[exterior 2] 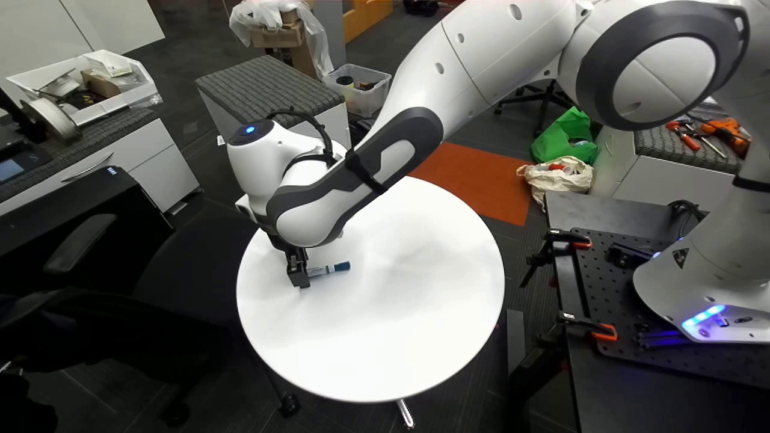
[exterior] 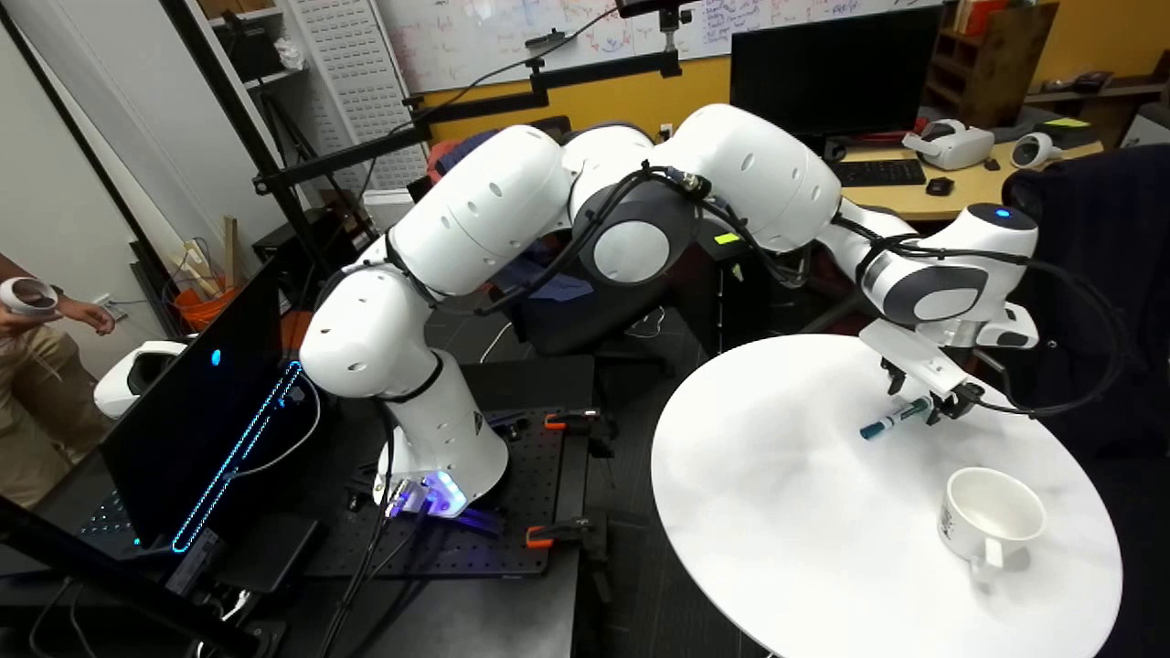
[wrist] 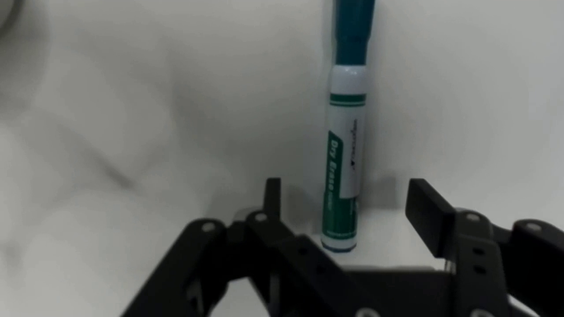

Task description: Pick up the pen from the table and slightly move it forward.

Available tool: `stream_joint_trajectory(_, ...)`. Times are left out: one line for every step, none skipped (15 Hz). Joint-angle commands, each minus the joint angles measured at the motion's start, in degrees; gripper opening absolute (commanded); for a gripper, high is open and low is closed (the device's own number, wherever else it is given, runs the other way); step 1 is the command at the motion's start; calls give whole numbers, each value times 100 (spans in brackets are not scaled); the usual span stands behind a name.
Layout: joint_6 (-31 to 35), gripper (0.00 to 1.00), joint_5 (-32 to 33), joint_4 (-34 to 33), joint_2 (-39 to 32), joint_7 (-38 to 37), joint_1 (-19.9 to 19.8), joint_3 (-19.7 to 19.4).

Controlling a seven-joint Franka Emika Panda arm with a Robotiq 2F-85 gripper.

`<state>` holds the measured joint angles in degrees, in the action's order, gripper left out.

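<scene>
The pen, a dry-erase marker with a teal cap and a white and green barrel, lies flat on the round white table (exterior: 786,512). It shows in both exterior views (exterior: 894,419) (exterior 2: 329,269) and in the wrist view (wrist: 347,145). My gripper (wrist: 345,193) is open. Its two fingers stand on either side of the pen's lower barrel, with a gap on both sides. The cap end points away from the gripper, and its top is cut off in the wrist view. The gripper also shows low over the table in both exterior views (exterior: 917,395) (exterior 2: 299,269).
A white cup (exterior: 992,516) stands on the table near the gripper. A dark rounded edge (wrist: 6,15) shows at the top left corner of the wrist view. A black chair (exterior 2: 180,264) is beside the table. The robot's base stands on a black table (exterior 2: 625,385) with clamps.
</scene>
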<state>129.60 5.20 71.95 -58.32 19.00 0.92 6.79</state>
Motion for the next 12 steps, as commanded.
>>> stream_joint_trajectory(24, 100, 85, 93, 184, -375, 220, -203)
stream_joint_trajectory(23, 100, 96, 167, 259, -514, 269, -250)
stream_joint_trajectory(72, 100, 115, 283, 363, -626, 313, -289)
stream_joint_trajectory(13, 100, 121, 374, 470, -711, 342, -301)
stream_joint_trajectory(40, 100, 142, 491, 586, -799, 382, -339)
stream_joint_trajectory(51, 100, 146, 609, 710, -875, 409, -358)
stream_joint_trajectory(69, 100, 135, 762, 857, -911, 414, -355)
stream_joint_trajectory(111, 100, 142, 923, 1011, -962, 428, -365)
stream_joint_trajectory(136, 100, 145, 1079, 1163, -1015, 438, -372)
stream_joint_trajectory(191, 100, 141, 1270, 1333, -1029, 427, -364)
stream_joint_trajectory(239, 100, 156, 1447, 1494, -1094, 437, -380)
stream_joint_trajectory(270, 100, 152, 1627, 1656, -1089, 423, -370)
